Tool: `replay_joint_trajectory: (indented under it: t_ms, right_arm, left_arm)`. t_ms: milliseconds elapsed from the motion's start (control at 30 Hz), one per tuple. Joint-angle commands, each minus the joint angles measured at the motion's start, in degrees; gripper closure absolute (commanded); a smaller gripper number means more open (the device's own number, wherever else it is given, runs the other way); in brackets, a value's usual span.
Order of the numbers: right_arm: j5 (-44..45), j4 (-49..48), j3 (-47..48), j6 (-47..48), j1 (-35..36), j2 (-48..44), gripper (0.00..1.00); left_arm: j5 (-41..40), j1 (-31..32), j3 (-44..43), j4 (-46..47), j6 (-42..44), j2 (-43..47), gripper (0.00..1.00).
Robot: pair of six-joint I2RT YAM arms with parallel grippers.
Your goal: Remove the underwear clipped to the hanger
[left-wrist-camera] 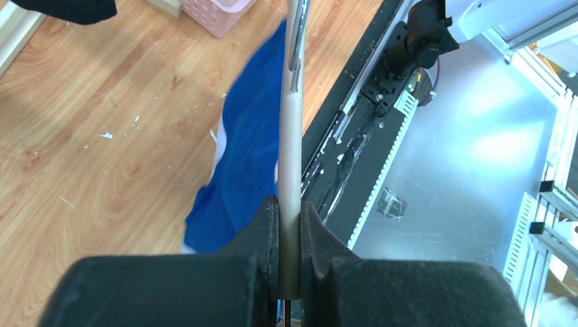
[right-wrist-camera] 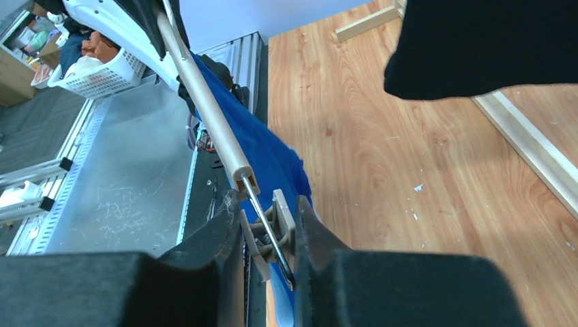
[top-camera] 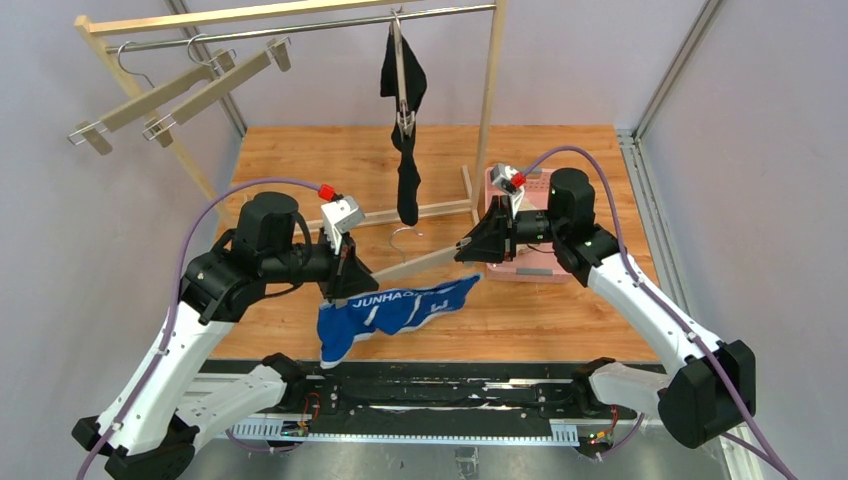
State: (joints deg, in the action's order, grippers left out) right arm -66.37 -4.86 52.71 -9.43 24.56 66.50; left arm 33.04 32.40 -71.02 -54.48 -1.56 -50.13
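A beige hanger is held level between my two grippers above the wooden table. The bright blue underwear with white lettering hangs below it, and shows in the left wrist view and the right wrist view. My left gripper is shut on the left end of the hanger bar. My right gripper is closing on the hanger's right clip, with blue cloth in the clip. The black underwear hangs clipped to another hanger on the rail. The cream-beige underwear is out of view.
A wooden clothes rack stands at the back with two empty hangers at its left. A pink basket sits behind my right gripper. A black rail runs along the table's near edge.
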Motion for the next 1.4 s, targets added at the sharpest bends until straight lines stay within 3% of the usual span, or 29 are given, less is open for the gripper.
replay_joint_trajectory:
  t_ms: [0, 67, 133, 300, 600, 800, 900, 1033, 1167, 1367]
  right_arm:
    - [2.8, -1.8, 0.3, -1.1, -0.3, -0.7, 0.99]
    - [3.1, -1.6, 0.7, -1.2, -0.2, -0.6, 0.87]
    - [3.7, -1.5, 1.0, -1.6, -0.3, -0.6, 0.63]
    - [9.6, -1.3, 1.6, -4.4, -0.3, -1.1, 0.33]
    - [26.0, -9.8, -4.1, -13.0, -0.3, -10.3, 0.30]
    - [25.3, -15.5, -7.2, -20.3, 1.0, -13.6, 0.29]
    - [26.6, -16.6, -7.8, -20.6, 3.2, -13.5, 0.29]
    - [27.7, -23.2, -8.6, -24.2, 5.2, -12.2, 0.39]
    - [29.5, -30.1, -8.7, -27.2, 6.1, -11.7, 0.40]
    - [31.5, -37.4, -8.0, -29.9, 6.5, -9.7, 0.39]
  left_arm:
    - [-0.1, 0.5, -0.8, 3.6, -1.8, 0.5, 1.00]
    - [-0.2, 0.5, -0.7, 3.6, -1.9, 0.6, 1.00]
    - [-0.1, 0.5, -0.6, 3.7, -1.8, 0.7, 1.00]
    - [-0.6, 0.5, -0.7, 5.7, -2.5, 1.2, 1.00]
    - [-1.5, 0.5, -4.3, 13.5, -5.7, -0.2, 1.00]
    - [-3.0, 0.5, -3.2, 19.4, -7.4, -1.5, 1.00]
    - [-1.3, 0.5, -0.8, 25.4, -10.0, -1.9, 1.00]
    - [2.2, 0.5, 4.9, 38.8, -16.8, -1.6, 1.00]
    - [4.1, 0.5, 10.3, 49.6, -23.3, -1.4, 1.00]
    - [4.7, 0.5, 14.1, 56.8, -27.4, -0.4, 1.00]
